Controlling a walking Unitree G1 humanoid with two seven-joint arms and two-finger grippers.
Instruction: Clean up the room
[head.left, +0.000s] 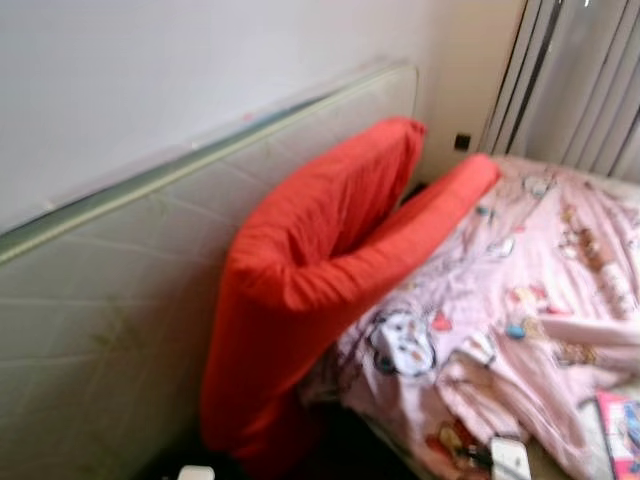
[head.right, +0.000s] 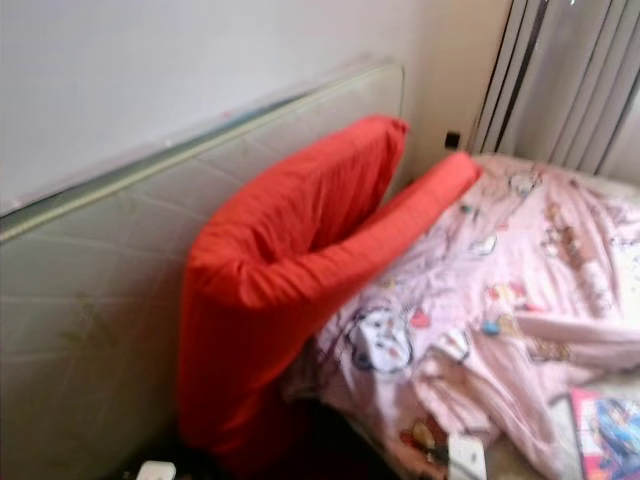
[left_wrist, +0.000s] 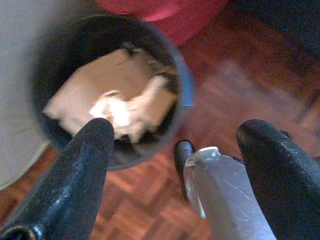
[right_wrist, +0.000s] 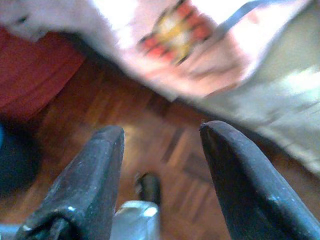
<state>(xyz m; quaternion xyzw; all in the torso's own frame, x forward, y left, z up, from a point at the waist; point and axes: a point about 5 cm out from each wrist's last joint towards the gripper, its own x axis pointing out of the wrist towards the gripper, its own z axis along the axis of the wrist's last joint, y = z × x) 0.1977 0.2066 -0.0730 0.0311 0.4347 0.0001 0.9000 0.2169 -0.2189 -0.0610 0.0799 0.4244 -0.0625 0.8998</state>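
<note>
A bed with a rumpled pink cartoon quilt (head.left: 530, 290) stands at the right. On its near edge lies a colourful book (head.left: 622, 430). A long red cushion (head.left: 310, 260), folded over, leans between the bed and a pale mattress (head.left: 120, 300) propped against the wall. My left gripper (left_wrist: 175, 132) hangs open over a dark bin (left_wrist: 185, 85) with a blue rim, which holds cardboard and crumpled paper (left_wrist: 115, 95). My right gripper (right_wrist: 162, 132) hangs open above the parquet floor (right_wrist: 165, 120), beside the quilt's overhanging edge (right_wrist: 175, 30).
A grey curtain hangs beside the window behind the bed. A small white part of my left arm shows near the foot of the red cushion. My silver leg (left_wrist: 220, 190) stands on the parquet next to the bin.
</note>
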